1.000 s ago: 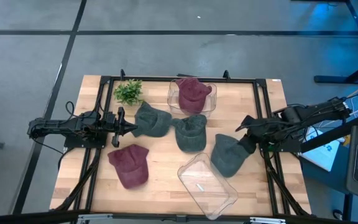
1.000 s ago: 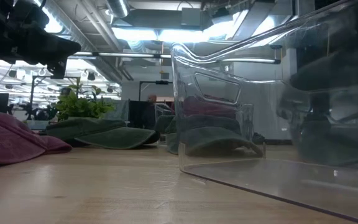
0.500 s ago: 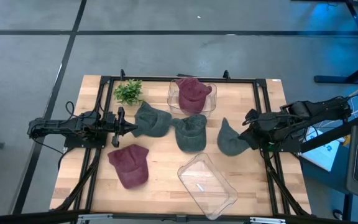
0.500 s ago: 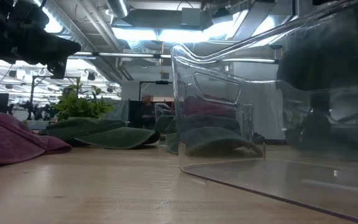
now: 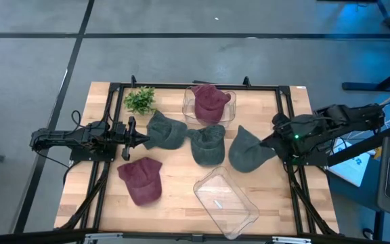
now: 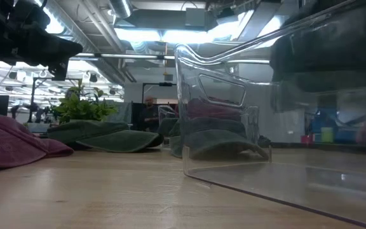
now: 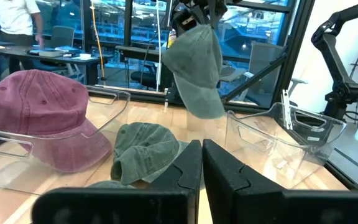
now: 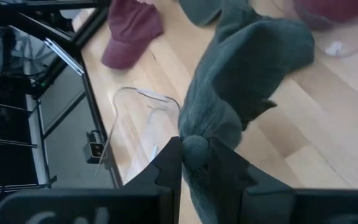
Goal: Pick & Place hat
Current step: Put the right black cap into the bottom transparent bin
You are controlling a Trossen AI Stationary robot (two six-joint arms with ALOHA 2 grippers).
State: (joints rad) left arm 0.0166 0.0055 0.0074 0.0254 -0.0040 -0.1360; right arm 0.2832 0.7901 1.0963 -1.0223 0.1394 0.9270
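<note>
My right gripper [image 5: 274, 139] is shut on a grey-green cap [image 5: 247, 150] and holds it above the table's right part; in the left wrist view this cap [image 7: 197, 65] hangs in the air. My left gripper [image 5: 143, 139] is shut and is raised at the table's left, its tips near another green cap [image 5: 164, 131] that lies on the wood. A third green cap [image 5: 207, 144] lies at the middle. One maroon cap [image 5: 141, 180] lies near the left front. Another maroon cap [image 5: 210, 102] sits inside a clear bin [image 5: 188, 108]. My right gripper pinches a bunched fold of the cap's cloth [image 8: 194, 148] between its two fingers, at the cap's upper end. It comes from the table's right side, slanting down. The cap hangs slack below the fingers, lifted clear of the table.
An empty clear bin [image 5: 226, 202] lies tilted near the front edge, below the held cap. A small green plant [image 5: 139, 99] stands at the far left. A black frame [image 5: 284, 102] runs round the wooden table. People show in the room behind.
My right gripper has risen and moved toward the far edge with the green cap. The cap was already drawn up into a bunch a second ago; it was lifted higher and now hangs clear of the wood.
</note>
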